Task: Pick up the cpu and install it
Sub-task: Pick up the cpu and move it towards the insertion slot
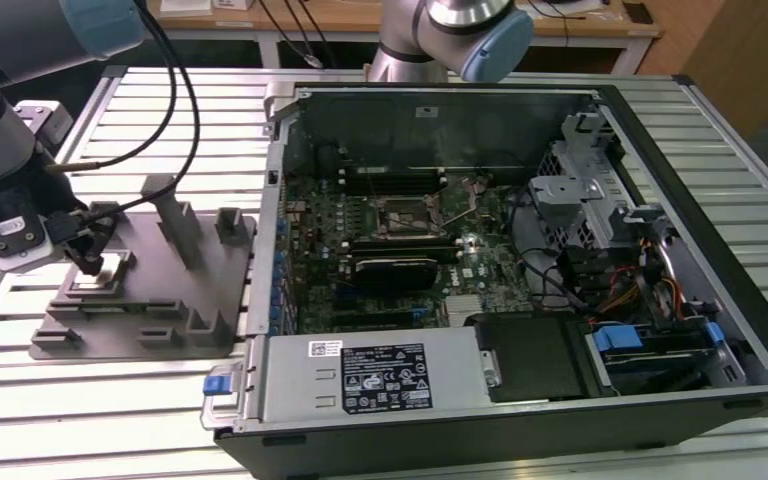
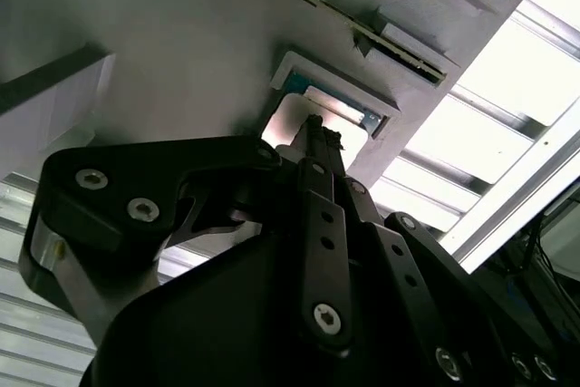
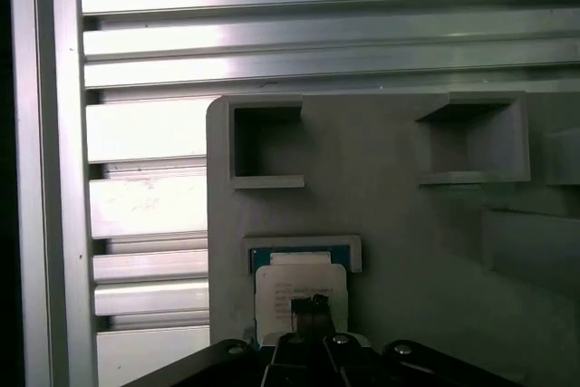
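The cpu (image 1: 99, 283) is a small silvery-white square lying flat in a raised nest midway along the left edge of the grey fixture (image 1: 157, 325), at the exterior view's left. My gripper (image 1: 88, 265) points straight down onto it. In both wrist views the black fingers come together in one narrow tip (image 3: 311, 301) that rests on the cpu's (image 3: 294, 283) pale top, with nothing clamped between them. The second wrist view has the same tip (image 2: 315, 126) against the cpu (image 2: 288, 124) in its nest. The black-framed socket (image 1: 404, 217) sits on the motherboard inside the open computer case.
The open computer case (image 1: 651, 130) lies on its side at the exterior view's right, with a drive cage, cables and power supply (image 1: 371, 375) inside. Upright grey posts (image 1: 171, 220) rise from the fixture beside my gripper. A second robot arm (image 1: 458, 35) stands behind the case. The slatted metal table (image 1: 91, 420) runs all round.
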Controlling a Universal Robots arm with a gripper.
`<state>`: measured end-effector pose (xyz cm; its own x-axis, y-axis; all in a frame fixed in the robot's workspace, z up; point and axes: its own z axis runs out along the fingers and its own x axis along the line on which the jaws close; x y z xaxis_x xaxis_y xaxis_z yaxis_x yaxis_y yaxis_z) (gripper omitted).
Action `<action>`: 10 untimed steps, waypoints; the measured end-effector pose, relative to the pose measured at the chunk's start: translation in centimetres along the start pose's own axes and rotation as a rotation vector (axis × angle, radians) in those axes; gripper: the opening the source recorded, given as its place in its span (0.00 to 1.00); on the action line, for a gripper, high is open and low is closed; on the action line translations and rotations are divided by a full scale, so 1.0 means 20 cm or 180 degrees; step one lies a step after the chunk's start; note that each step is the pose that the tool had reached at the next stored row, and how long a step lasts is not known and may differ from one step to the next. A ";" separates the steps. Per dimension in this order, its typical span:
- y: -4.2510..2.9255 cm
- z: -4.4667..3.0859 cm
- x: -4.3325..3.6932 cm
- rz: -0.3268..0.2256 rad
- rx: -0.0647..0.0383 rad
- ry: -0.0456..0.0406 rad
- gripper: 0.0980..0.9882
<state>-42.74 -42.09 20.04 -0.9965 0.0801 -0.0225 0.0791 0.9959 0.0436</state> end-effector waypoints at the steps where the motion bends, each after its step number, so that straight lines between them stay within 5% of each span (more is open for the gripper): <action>1: 0.000 0.000 0.000 0.0000 0.0000 0.0000 0.01; 10: 0.000 0.002 0.000 0.0000 0.0000 -0.0001 0.07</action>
<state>-42.74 -42.08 20.01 -0.9965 0.0801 -0.0227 0.0791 0.9959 0.0437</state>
